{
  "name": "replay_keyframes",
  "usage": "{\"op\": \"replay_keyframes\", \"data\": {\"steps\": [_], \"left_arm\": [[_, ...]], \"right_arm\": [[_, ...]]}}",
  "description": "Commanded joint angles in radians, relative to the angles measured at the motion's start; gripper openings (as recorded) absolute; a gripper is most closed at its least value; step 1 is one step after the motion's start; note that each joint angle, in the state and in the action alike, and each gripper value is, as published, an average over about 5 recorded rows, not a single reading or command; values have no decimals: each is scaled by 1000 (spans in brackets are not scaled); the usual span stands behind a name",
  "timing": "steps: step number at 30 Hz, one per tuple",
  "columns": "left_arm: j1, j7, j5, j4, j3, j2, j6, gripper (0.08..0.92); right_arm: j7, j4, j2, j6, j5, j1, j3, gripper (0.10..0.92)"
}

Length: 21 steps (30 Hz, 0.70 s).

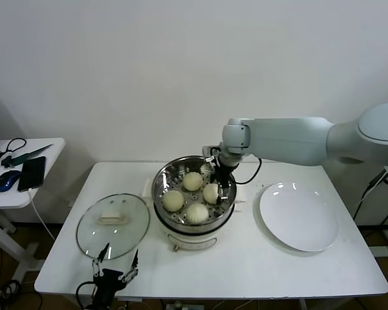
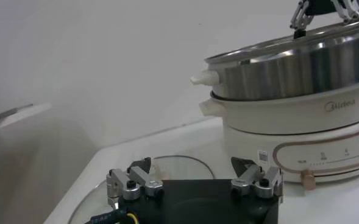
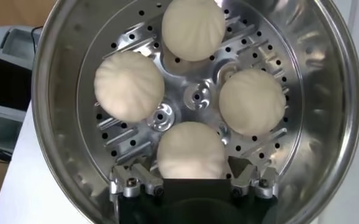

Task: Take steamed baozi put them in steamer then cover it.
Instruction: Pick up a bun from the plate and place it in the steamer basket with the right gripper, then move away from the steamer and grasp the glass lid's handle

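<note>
Shiny steel makes the steamer [image 1: 194,194], a big round pot in the middle of the table [image 1: 246,265]. All four baozi [image 3: 191,27] sit inside on the tray with holes. They look soft and light, easy to squash, so a gentle pinch on the round sides would suit them best.

The right pincer [image 3: 191,182] hangs over the pot with its fingers spread wide, holding nothing. One bun lies right under it, between the two fingertips. The other three buns sit a little farther off in the tray.

The white plate [image 1: 299,216] lies bare beside the pot.

The glass lid [image 1: 113,226] is not on yet. It looks hard, smooth and slippery, and it could break if dropped. Its white handle [image 1: 111,218] on top is probably the best place to hold it.

The left pincer [image 1: 116,274] waits just beside the lid, spread wide too, holding nothing.
</note>
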Motion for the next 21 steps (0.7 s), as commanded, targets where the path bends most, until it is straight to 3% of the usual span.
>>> {"op": "replay_keyframes", "data": {"steps": [1, 11, 21], "left_arm": [[1, 0, -2, -1, -2, 1, 0, 823], [2, -1, -4, -1, -5, 4, 0, 823], [-16, -2, 20, 3, -14, -9, 3, 823]], "right_arm": [[-11, 17, -32, 0, -17, 2, 25, 822], [-15, 90, -226, 68, -23, 67, 101, 823], [167, 172, -494, 280, 67, -23, 287, 823]]}}
